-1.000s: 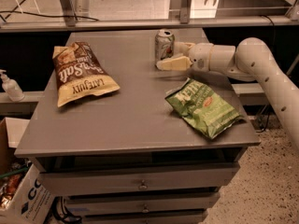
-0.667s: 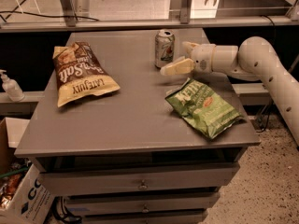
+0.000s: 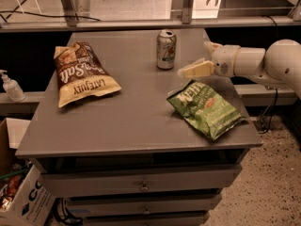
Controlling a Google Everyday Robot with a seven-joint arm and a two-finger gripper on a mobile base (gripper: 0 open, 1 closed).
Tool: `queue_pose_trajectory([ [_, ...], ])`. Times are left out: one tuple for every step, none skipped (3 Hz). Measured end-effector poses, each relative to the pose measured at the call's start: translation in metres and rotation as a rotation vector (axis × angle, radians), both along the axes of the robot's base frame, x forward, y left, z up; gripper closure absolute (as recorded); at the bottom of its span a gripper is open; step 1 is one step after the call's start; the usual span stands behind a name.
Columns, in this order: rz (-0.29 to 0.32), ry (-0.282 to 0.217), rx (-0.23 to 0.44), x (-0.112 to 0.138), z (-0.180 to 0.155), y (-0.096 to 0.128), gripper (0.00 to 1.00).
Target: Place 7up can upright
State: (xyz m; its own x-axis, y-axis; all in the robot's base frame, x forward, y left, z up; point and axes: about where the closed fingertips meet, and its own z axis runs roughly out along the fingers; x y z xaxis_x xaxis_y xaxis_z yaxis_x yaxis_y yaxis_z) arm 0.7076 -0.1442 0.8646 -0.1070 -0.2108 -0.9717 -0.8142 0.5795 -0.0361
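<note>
Backing off toward three o'clock now, the gripper is leaving the 7up can standing upright alone, jaws spread apart; placement is looking done.

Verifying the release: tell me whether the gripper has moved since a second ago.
Yes. The gripper has backed off to the right, away from the upright 7up can, which stands where it was on the table.

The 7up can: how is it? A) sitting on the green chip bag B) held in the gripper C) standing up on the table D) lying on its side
C: the 7up can stands upright on the table, with the open gripper beside it, not touching.
</note>
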Motion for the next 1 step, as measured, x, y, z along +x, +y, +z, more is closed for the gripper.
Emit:
queue_pose_trajectory([
  [0.001,0.0,0.0,0.0002,0.0,0.0008,0.0],
])
